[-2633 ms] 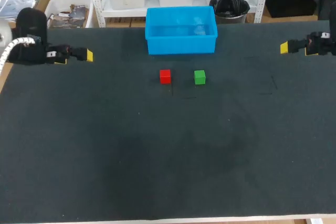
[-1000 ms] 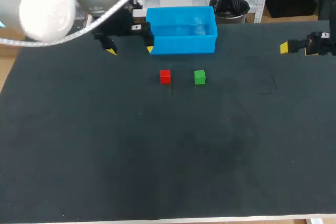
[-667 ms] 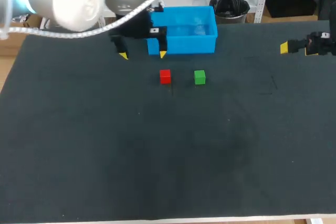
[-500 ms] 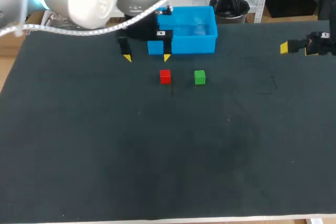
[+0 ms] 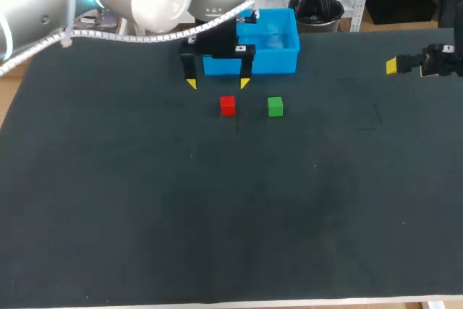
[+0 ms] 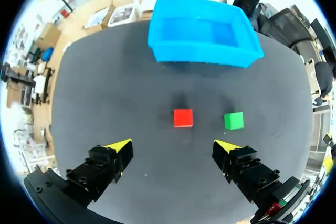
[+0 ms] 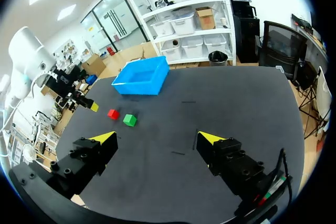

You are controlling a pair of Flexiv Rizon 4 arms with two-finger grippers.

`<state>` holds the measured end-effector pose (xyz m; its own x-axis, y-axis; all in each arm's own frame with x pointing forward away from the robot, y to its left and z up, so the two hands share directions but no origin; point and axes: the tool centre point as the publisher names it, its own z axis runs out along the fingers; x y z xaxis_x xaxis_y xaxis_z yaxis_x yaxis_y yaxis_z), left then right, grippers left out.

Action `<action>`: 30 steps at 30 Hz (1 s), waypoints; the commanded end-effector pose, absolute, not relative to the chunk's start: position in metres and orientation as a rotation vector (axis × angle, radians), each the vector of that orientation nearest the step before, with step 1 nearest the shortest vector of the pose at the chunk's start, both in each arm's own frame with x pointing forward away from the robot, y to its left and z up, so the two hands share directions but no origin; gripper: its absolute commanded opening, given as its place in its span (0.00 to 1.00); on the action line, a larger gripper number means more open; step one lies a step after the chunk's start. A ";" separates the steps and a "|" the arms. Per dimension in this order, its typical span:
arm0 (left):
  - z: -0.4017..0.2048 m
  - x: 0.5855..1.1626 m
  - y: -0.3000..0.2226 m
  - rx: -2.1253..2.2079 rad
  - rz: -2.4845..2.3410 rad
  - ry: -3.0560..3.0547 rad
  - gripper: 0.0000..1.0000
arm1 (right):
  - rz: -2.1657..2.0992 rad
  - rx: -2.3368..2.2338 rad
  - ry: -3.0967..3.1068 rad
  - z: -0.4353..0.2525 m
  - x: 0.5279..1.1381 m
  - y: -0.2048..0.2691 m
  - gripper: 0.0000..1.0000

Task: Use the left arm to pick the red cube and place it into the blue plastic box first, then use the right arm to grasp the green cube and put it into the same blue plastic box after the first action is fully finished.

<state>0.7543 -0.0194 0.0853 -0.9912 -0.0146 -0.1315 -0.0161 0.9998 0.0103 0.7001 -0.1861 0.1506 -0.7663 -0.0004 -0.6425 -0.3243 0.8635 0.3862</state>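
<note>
The red cube and the green cube sit side by side on the dark table, just in front of the blue plastic box. My left gripper hangs open above the table, between the box and the red cube, fingers pointing down. In the left wrist view the red cube lies ahead of the open left gripper, the green cube beside it, the blue box beyond. My right gripper rests open at the table's far right. From the right wrist view both cubes lie far ahead of the right gripper.
The blue box stands at the table's back edge and holds nothing that I can see. My left arm stretches over the table's back left. The dark mat reaches to the front edge.
My left arm has swung in from the left, carrying its open gripper rightward and forward to just behind the red cube. The right arm and both cubes have stayed put.
</note>
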 end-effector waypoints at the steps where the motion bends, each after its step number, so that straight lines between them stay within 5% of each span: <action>1: 0.086 0.762 -0.019 -0.056 -0.066 3.020 1.00 | 0.642 -0.234 2.372 0.150 0.700 -0.186 1.00; 30: 0.072 0.757 -0.007 -0.015 -0.102 2.981 1.00 | 0.642 -0.234 2.372 0.150 0.700 -0.186 1.00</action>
<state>0.7650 -0.0110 0.0779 -0.9896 -0.0151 -0.1428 -0.0078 0.9986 -0.0517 0.7001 -0.1860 0.1505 -0.7663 -0.0005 -0.6425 -0.3244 0.8635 0.3862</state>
